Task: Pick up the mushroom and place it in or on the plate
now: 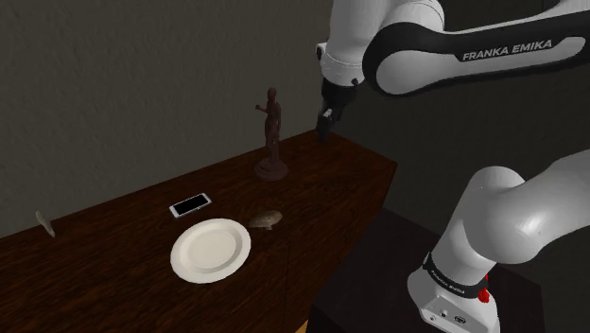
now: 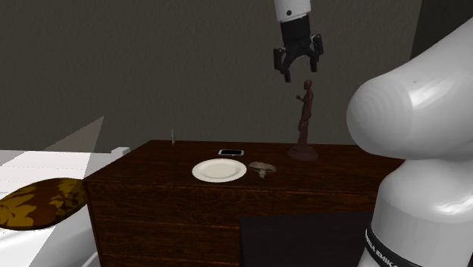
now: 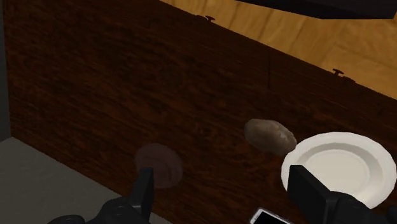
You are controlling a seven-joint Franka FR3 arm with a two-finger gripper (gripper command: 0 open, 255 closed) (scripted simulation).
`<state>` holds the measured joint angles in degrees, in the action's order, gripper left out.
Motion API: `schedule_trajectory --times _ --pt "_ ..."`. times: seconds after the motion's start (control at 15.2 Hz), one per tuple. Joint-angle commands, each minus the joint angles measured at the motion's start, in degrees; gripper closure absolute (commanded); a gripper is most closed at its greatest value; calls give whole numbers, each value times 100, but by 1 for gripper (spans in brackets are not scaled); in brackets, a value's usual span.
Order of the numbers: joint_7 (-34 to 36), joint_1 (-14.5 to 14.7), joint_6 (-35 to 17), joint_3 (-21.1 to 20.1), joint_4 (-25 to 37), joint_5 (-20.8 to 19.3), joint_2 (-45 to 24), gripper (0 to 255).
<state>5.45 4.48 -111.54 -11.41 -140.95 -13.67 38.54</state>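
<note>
The brown mushroom (image 1: 266, 219) lies on the dark wooden tabletop, just beside the rim of the round white plate (image 1: 211, 249). In the second exterior view the mushroom (image 2: 262, 166) sits to the right of the plate (image 2: 219, 170). My black gripper (image 2: 298, 70) hangs high above the table, near the statuette's head, open and holding nothing. It also shows in the shoulder view (image 1: 325, 121). In the wrist view the fingers (image 3: 145, 188) stand wide apart, with the mushroom (image 3: 270, 134) and plate (image 3: 340, 165) far below.
A dark red-brown statuette (image 1: 272, 132) stands on a round base near the table's back edge, close under the gripper. A phone (image 1: 190, 204) lies flat behind the plate. A small pale object (image 1: 43, 223) lies at the far left. A patterned cushion (image 2: 38, 203) lies beside the cabinet.
</note>
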Motion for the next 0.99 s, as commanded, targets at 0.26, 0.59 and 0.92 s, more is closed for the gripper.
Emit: schedule_trajectory --times 0.26,0.59,0.92 --pt "519 -55 -925 -803 -315 -833 -853 0" --pt "1295 -315 -1479 -1572 -382 -1921 -1789 0" --pt "2422 -638 -1554 -2296 -208 -3531 -3021 0"
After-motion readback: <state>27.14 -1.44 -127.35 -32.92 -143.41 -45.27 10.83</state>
